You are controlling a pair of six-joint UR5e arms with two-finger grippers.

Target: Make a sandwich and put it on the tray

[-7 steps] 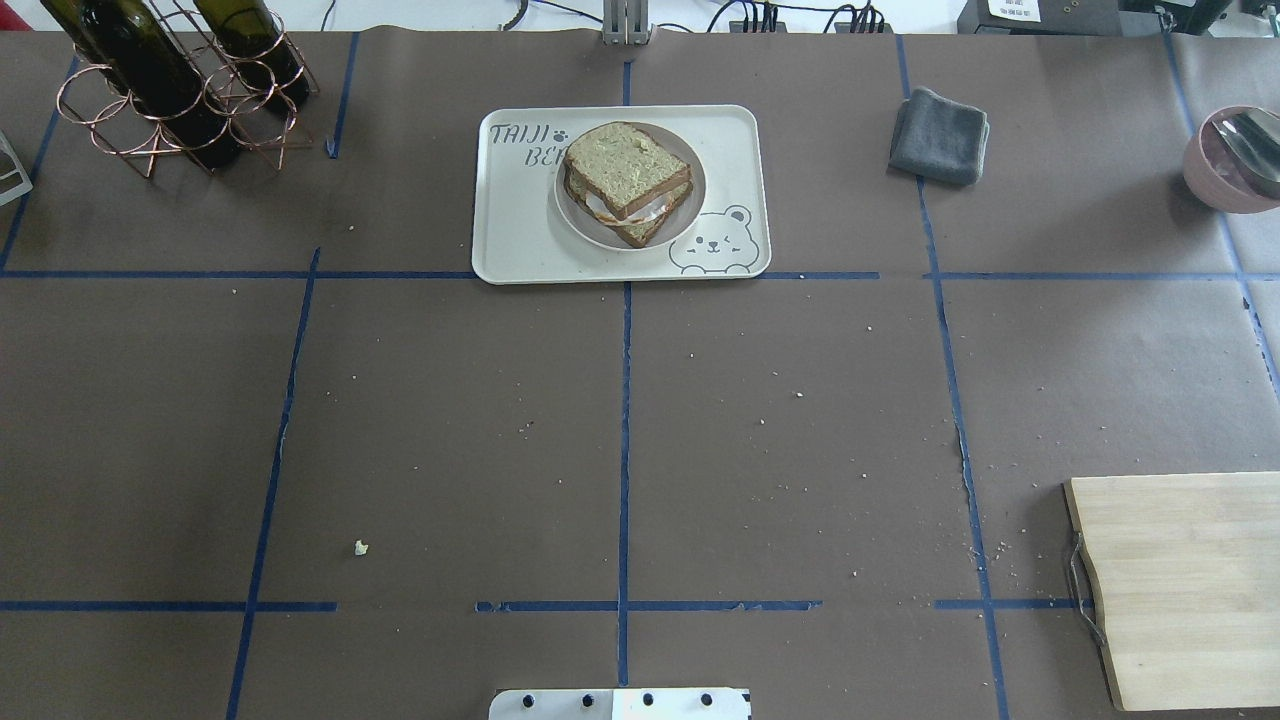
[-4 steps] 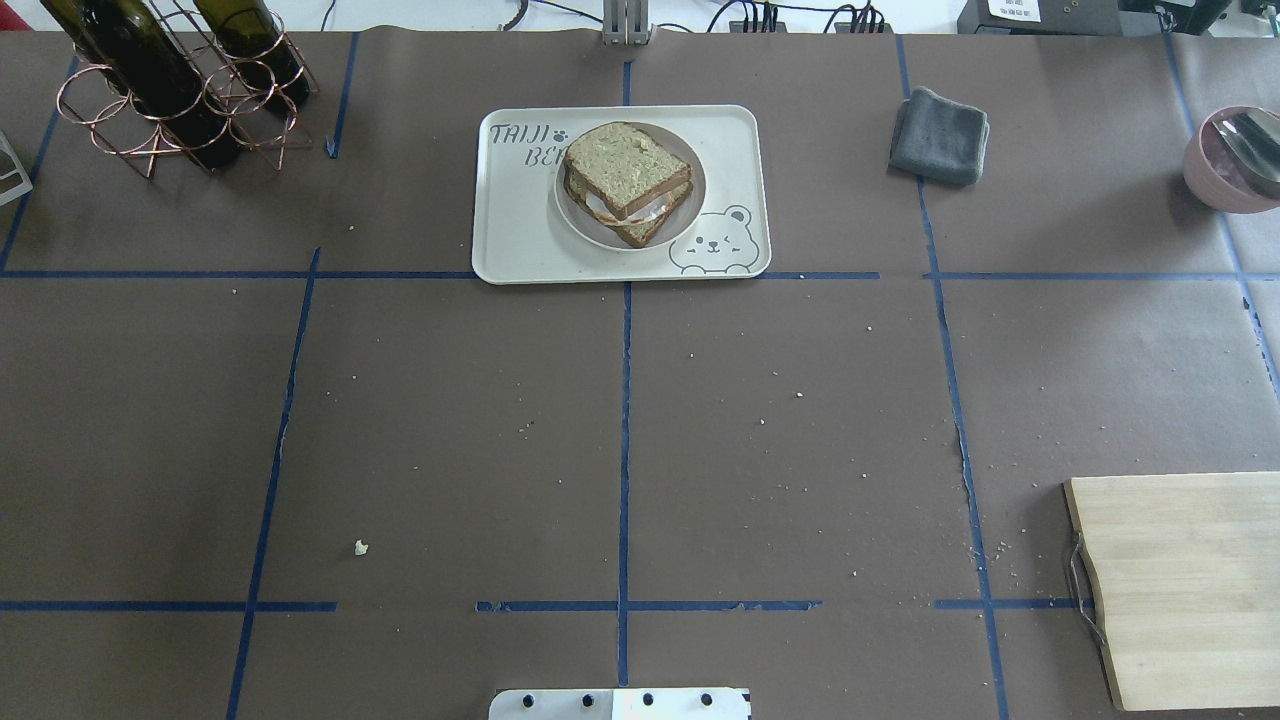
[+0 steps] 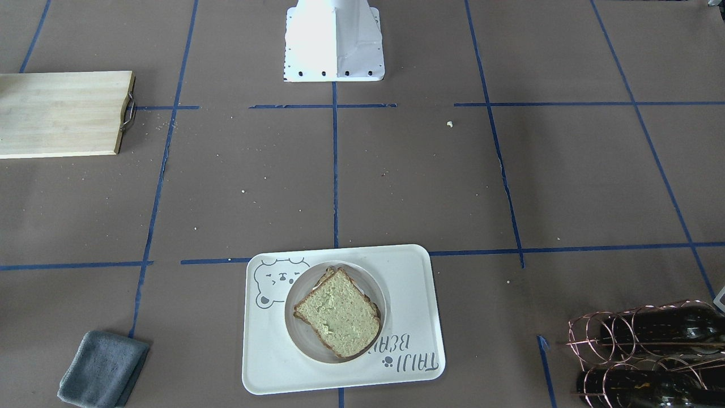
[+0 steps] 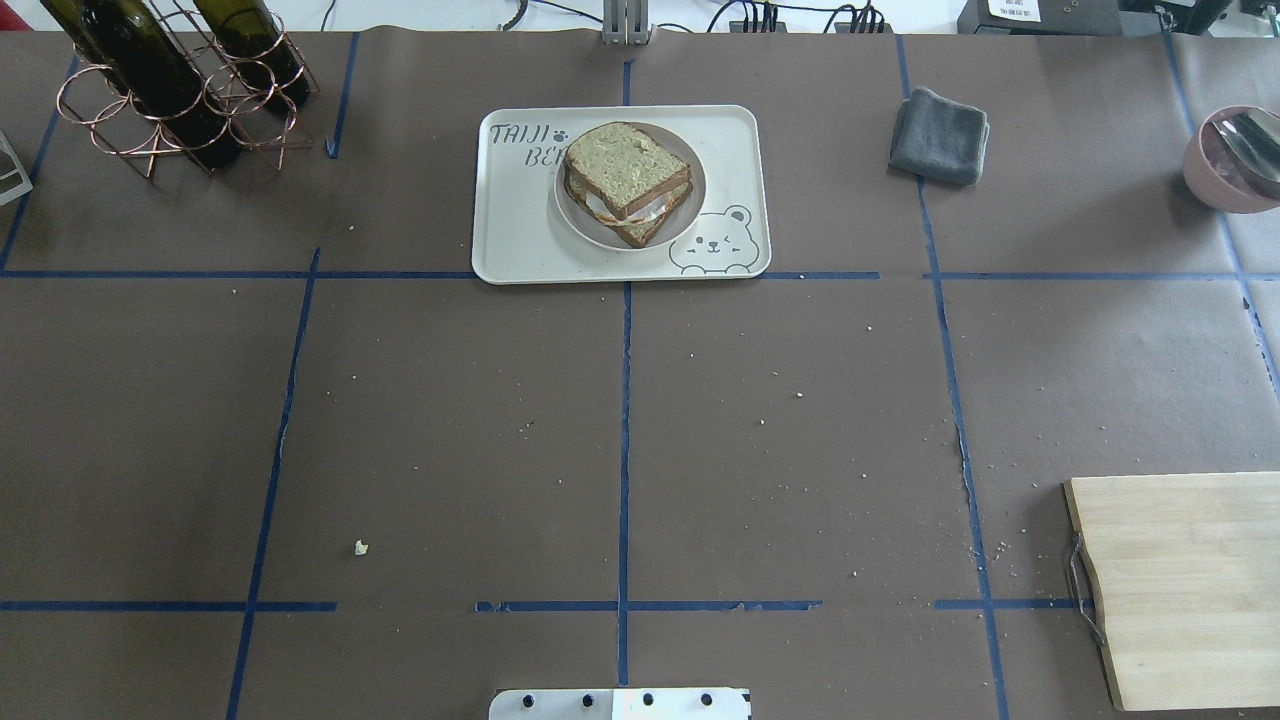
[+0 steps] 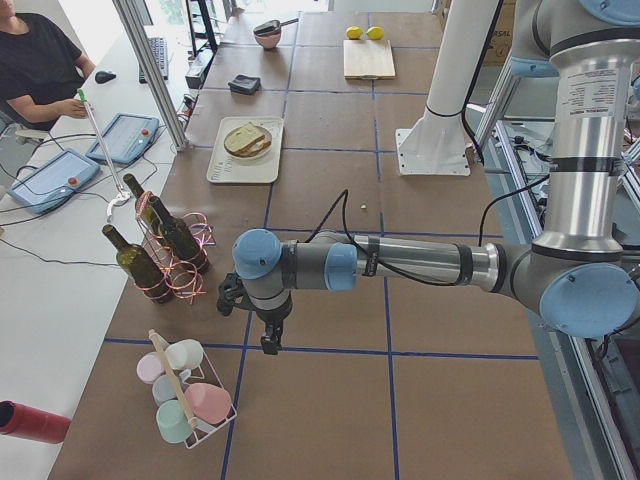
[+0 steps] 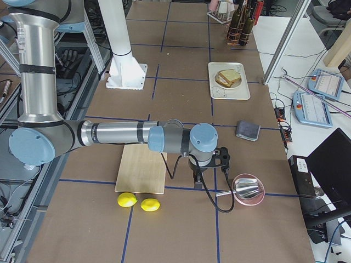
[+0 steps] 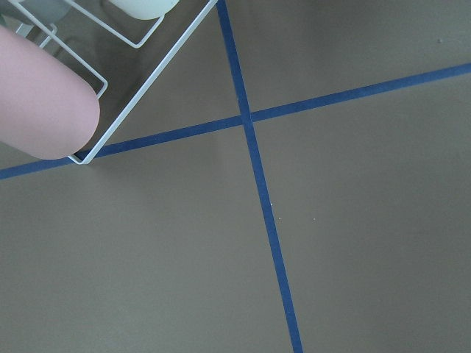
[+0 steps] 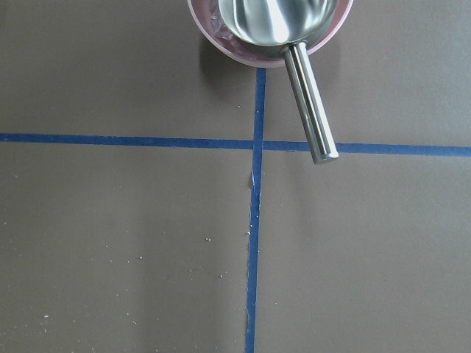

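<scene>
The stacked sandwich (image 4: 627, 180) sits on a round white plate (image 4: 692, 197) in the middle of the bear tray (image 4: 515, 228). The left pincer (image 5: 268, 344) and right pincer (image 6: 197, 178) hang well away from the tray; I cannot tell whether either is clenched.

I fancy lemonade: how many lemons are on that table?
2. One lemon and a second lemon lie side by side just past the cutting board's end. Others could be hidden.
</scene>
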